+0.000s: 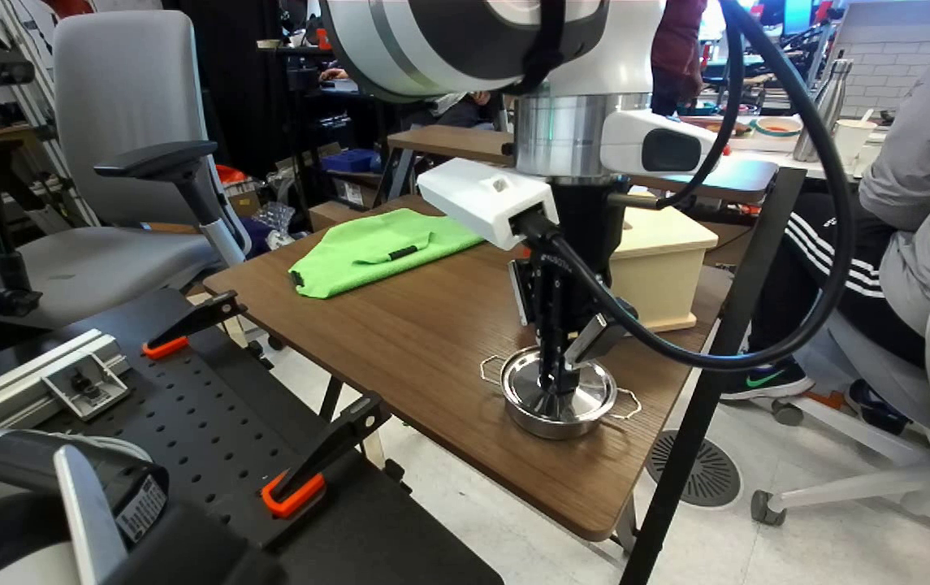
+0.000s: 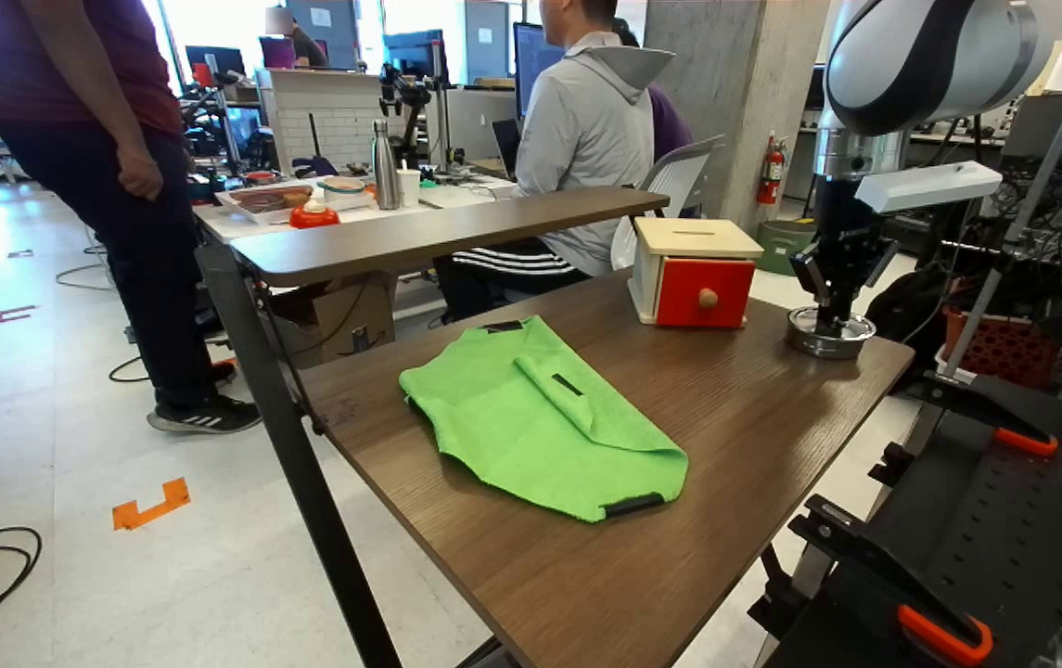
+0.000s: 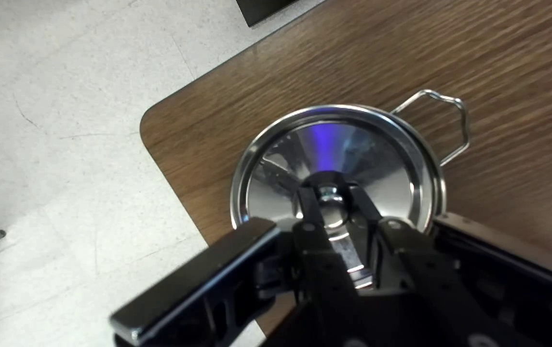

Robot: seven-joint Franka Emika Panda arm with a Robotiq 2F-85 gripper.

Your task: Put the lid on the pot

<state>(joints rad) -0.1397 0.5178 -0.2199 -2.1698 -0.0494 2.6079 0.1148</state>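
Note:
The shiny steel lid [image 3: 280, 159] rests on the steel pot [image 3: 442, 193] in the wrist view. It also shows on the pot in an exterior view [image 1: 525, 382]. The pot [image 1: 550, 426] stands on the brown table near a corner, with two wire side handles, and it also shows in an exterior view [image 2: 825, 345]. My gripper [image 3: 331, 205] points down over the lid's centre. Its two fingers are closed in on either side of the small knob [image 3: 333, 215], which looks held between them. A thin strip of pot rim shows beside the lid on one side.
A wooden box [image 1: 659, 268] with a red drawer front [image 2: 705, 293] stands on the table near the pot. A folded green cloth [image 2: 540, 427] lies farther along the table [image 2: 679, 575]. The table's rounded corner [image 3: 153, 118] is close to the pot.

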